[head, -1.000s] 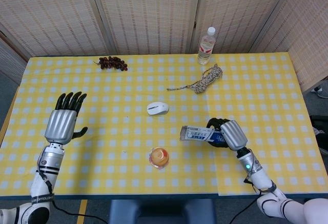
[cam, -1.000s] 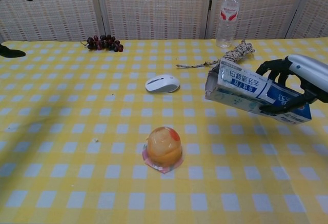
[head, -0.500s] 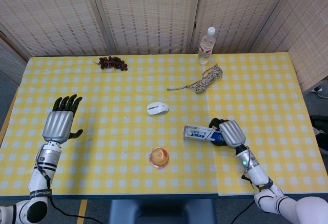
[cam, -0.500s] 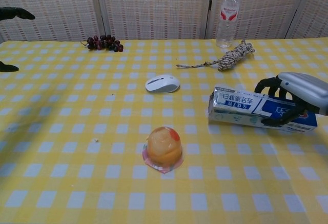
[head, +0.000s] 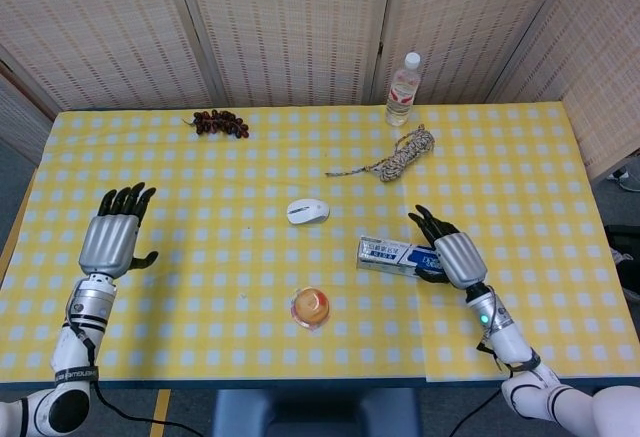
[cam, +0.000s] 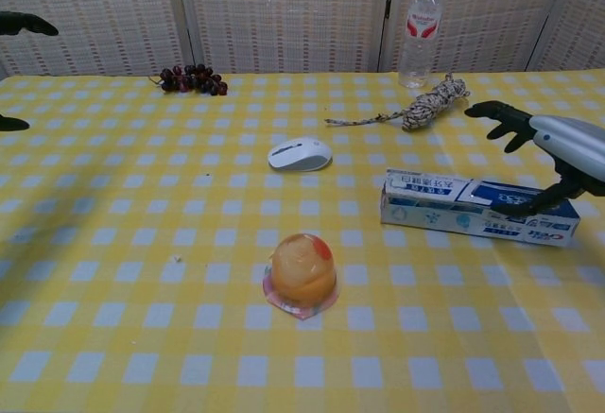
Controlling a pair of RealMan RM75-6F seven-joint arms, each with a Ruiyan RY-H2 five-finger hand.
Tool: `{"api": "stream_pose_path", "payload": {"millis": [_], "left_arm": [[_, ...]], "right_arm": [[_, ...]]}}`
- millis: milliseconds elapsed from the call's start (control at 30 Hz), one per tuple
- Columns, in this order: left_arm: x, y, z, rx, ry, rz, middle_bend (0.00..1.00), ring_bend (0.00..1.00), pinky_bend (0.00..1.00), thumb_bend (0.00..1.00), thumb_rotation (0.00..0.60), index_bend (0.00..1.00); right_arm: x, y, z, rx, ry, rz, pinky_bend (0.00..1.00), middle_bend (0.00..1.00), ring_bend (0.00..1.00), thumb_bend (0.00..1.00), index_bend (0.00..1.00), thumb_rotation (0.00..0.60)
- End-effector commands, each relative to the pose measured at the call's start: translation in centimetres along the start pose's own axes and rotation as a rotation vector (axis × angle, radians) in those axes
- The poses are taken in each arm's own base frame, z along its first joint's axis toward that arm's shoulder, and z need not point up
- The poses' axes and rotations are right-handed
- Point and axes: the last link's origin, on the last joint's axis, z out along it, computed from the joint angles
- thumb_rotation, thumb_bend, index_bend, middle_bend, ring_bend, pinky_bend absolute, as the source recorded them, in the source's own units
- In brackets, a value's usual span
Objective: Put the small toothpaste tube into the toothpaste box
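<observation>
Letting go is the change here: your right hand (cam: 553, 153), which a second ago carried the toothpaste box (cam: 477, 218) tilted above the worktop (head: 250, 187), now has its fingers spread wide, the upper ones lifted clear while one low fingertip seems to rest against the box's far end. The box lies flat on the yellow check, right of the mouse (head: 307, 211) and behind the jelly cup (cam: 302, 271). Your left hand (head: 113, 237) hovers open and empty, well apart at the far side. You cannot see the small toothpaste tube anywhere on the cloth, so it is probably inside the box already. If so, the task looks finished; just draw the right hand away.
</observation>
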Motion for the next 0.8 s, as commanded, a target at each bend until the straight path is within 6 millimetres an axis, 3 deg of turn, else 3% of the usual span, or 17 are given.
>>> {"api": "stream_pose_path", "payload": {"millis": [33,133,233,267,300,367,467,600,700,800], "left_arm": [[-0.1,-0.8,-0.7,0.005,-0.012,0.011,0.03,0.00,0.00,0.25,0.600,0.00],[0.0,-2.0,-2.5,0.004,-0.018,0.045,0.02,0.00,0.00,0.25,0.600,0.00],[0.1,-3.5,-4.7,0.005,0.042,0.072,0.02,0.00,0.00,0.25,0.600,0.00],[1.3,-3.2,-3.6,0.006,0.087,0.025,0.02,0.00,0.00,0.25,0.600,0.00],[-0.3,-4.3,-5.2,0.035,0.072,0.032,0.02,0.00,0.00,0.25,0.600,0.00],[-1.1,-5.6,-7.0,0.042,0.119,0.050,0.02,0.00,0.00,0.25,0.600,0.00],[-2.4,-7.2,-9.4,0.054,0.149,0.057,0.02,0.00,0.00,0.25,0.600,0.00],[-4.1,-8.6,-12.5,0.057,0.182,0.050,0.02,0.00,0.00,0.25,0.600,0.00],[-4.9,-9.6,-13.5,0.072,0.164,0.074,0.02,0.00,0.00,0.25,0.600,0.00],[-4.5,-9.7,-13.6,0.064,0.157,0.068,0.02,0.00,0.00,0.25,0.600,0.00]], "right_arm": [[2.5,0.3,-2.0,-0.008,0.024,-0.041,0.16,0.00,0.09,0.25,0.00,0.600],[5.2,0.9,-5.2,-0.089,-0.062,-0.177,0.02,0.00,0.01,0.25,0.00,0.600],[9.1,-0.5,-8.5,-0.175,-0.010,-0.283,0.00,0.00,0.00,0.25,0.00,0.600],[10.0,-1.0,-9.5,-0.196,0.016,-0.298,0.00,0.00,0.00,0.25,0.00,0.600],[11.1,-1.6,-10.8,-0.218,0.058,-0.306,0.00,0.00,0.00,0.25,0.00,0.600],[12.3,-2.1,-12.6,-0.242,0.123,-0.315,0.00,0.00,0.00,0.25,0.00,0.600],[13.4,-1.9,-15.1,-0.295,0.201,-0.321,0.00,0.00,0.00,0.25,0.00,0.600],[13.1,-0.7,-17.1,-0.374,0.251,-0.264,0.00,0.00,0.00,0.25,0.00,0.600],[12.9,-0.1,-17.2,-0.389,0.217,-0.280,0.00,0.00,0.00,0.25,0.00,0.600],[12.5,0.1,-17.0,-0.400,0.188,-0.272,0.00,0.00,0.00,0.25,0.00,0.600]]}}
